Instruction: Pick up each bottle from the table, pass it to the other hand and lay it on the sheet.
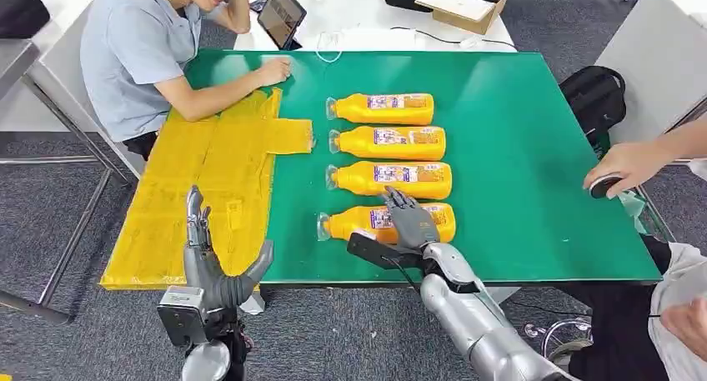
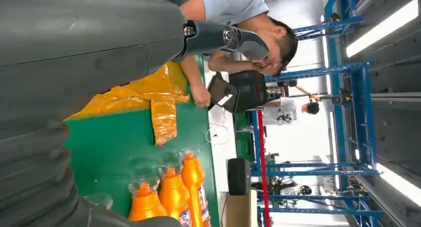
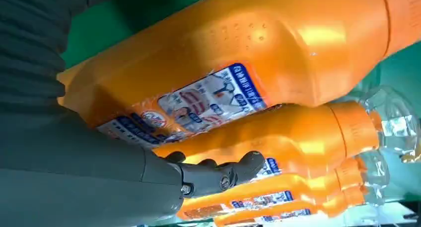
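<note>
Nearest bottle [image 1: 367, 223] lies under right hand [image 1: 410, 220], near table edge [image 1: 467, 278].

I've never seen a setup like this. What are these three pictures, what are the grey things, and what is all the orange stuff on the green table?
The grey things are a robot's two hands. The wide picture comes from a camera high on the robot, looking down at a green table. The other two come from cameras at its wrists, so they look turned.

Four orange bottles lie side by side in a row; a crumpled yellow sheet lies beside them. The right hand rests over the nearest bottle, without having lifted it. The left hand is raised near the sheet with fingers apart, holding nothing.

One person sits at the far side; another person's hand rests at the right edge.
</note>
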